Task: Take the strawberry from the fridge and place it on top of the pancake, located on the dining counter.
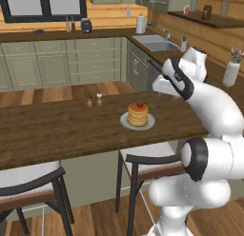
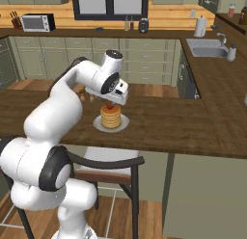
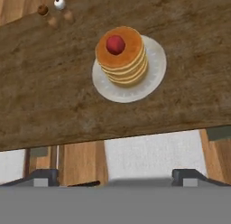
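Note:
The strawberry (image 3: 115,44), small and bright red, rests on top of the pancake (image 3: 124,60), a golden stack on a round pale plate (image 3: 153,76) on the dining counter (image 3: 45,96). From the left base view the strawberry (image 1: 139,104) sits on the pancake (image 1: 138,115), near the counter's front edge. My gripper (image 3: 117,178) is open and holds nothing. It hangs above the stack, towards the stool side, with its fingertips (image 3: 45,177) wide apart. In the right base view the hand (image 2: 116,94) hovers just above the strawberry (image 2: 110,107). The fridge is out of view.
Two small shakers (image 1: 89,101) (image 1: 99,99) stand behind the plate. Dark-framed, white-seated stools (image 1: 150,159) (image 1: 28,187) sit under the counter's front edge. The wall counter with a sink (image 1: 157,42) runs along the back right, with a white vase (image 1: 232,72) on it.

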